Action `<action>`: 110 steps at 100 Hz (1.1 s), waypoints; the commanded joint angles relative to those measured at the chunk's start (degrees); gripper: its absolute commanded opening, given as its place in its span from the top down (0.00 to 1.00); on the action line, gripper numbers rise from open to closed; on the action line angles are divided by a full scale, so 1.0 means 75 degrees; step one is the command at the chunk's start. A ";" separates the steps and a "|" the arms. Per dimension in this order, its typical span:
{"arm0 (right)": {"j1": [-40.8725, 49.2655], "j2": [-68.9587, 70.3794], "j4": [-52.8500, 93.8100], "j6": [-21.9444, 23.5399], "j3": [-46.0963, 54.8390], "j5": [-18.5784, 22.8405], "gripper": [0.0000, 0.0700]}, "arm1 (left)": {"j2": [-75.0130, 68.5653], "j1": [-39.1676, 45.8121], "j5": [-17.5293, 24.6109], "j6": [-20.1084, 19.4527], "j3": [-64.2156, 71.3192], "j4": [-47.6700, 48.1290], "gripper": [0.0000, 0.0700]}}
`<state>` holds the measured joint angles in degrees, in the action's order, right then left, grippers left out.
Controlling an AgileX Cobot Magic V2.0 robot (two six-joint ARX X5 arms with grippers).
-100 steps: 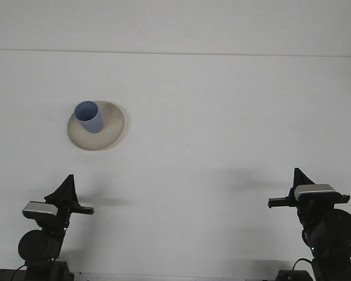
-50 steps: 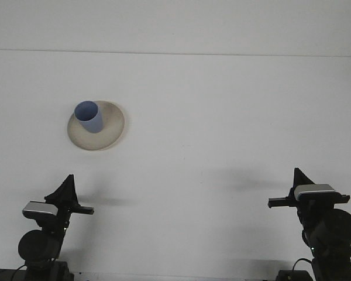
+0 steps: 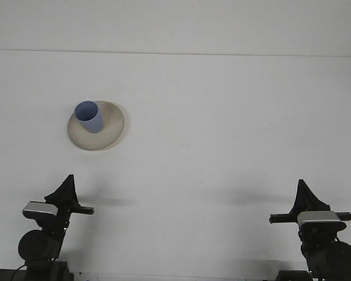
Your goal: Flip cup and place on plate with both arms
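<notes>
A blue cup stands upright, mouth up, on a beige plate at the left of the white table. Both arms are drawn back to the near edge, far from the cup. My left gripper is at the bottom left and points away over the table. My right gripper is at the bottom right. Each shows only as a dark pointed shape from behind, with nothing seen in it.
The white table runs back to a seam against a white wall. No other objects lie on it.
My right arm has drawn back and lower toward the near edge. The left arm, cup and plate have not moved.
</notes>
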<state>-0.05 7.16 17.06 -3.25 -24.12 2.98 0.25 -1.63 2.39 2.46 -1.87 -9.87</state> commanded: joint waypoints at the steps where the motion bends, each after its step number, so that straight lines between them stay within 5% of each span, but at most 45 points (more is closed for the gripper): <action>1: -0.0003 -0.0297 -0.0259 -0.0087 0.0321 0.0003 1.00 | -0.0009 0.0000 0.0026 0.0020 0.0128 -0.0090 0.98; 62: -0.0003 -0.0944 -0.3483 -0.0082 0.3107 -0.0079 1.00 | -0.0009 0.0003 0.0026 0.0017 0.0128 -0.0070 0.98; 110: -0.0003 -0.0944 -0.3544 -0.0085 0.3118 -0.0076 1.00 | -0.0009 0.0003 0.0026 0.0017 0.0128 -0.0070 0.98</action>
<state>-0.05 0.12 -8.91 -3.25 -0.82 2.59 0.27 -1.63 2.48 2.48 -1.87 -9.80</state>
